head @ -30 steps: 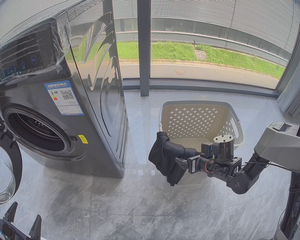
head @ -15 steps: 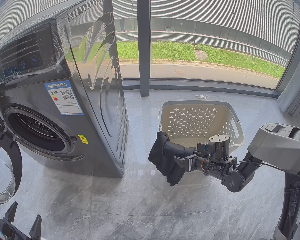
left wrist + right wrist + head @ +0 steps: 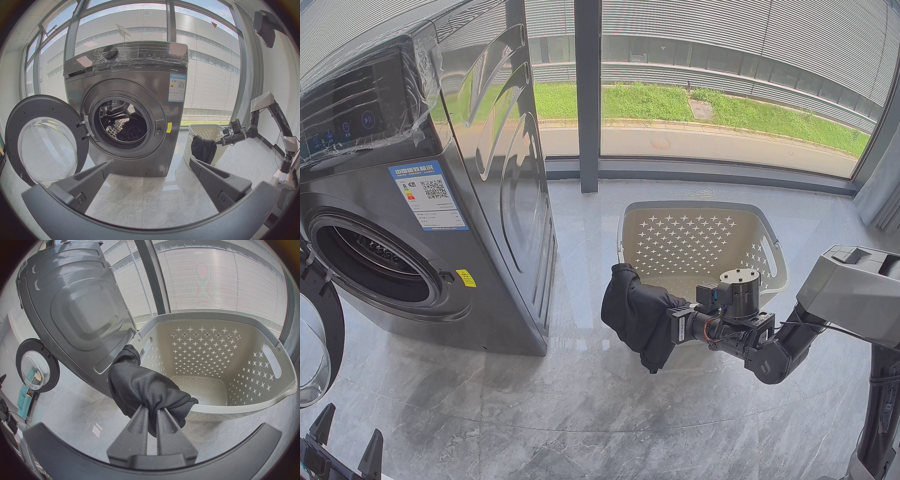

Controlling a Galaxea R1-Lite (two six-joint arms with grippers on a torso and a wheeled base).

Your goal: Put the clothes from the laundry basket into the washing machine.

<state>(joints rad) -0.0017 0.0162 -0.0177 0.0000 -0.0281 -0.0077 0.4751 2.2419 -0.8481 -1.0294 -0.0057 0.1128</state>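
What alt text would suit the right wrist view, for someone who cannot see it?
The right gripper is shut on a black garment, which still hangs over the rim of a cream basket. Beyond stands the grey washing machine, its round door swung open.

On the front of the washing machine [image 3: 506, 206], above and to the right of the drum opening [image 3: 375, 265], a blue-framed white label [image 3: 428, 195] with a QR code [image 3: 434, 189], a small coloured chart and rows of print too small to make out. Lower down, just beside the door latch at the opening's right edge, a small yellow sticker [image 3: 465, 278] with tiny dark marks (illegible as well). On the dark control panel [image 3: 344, 119], under crinkled plastic film [image 3: 419, 81], only a few pale blue round icons, no readable words or numbers.
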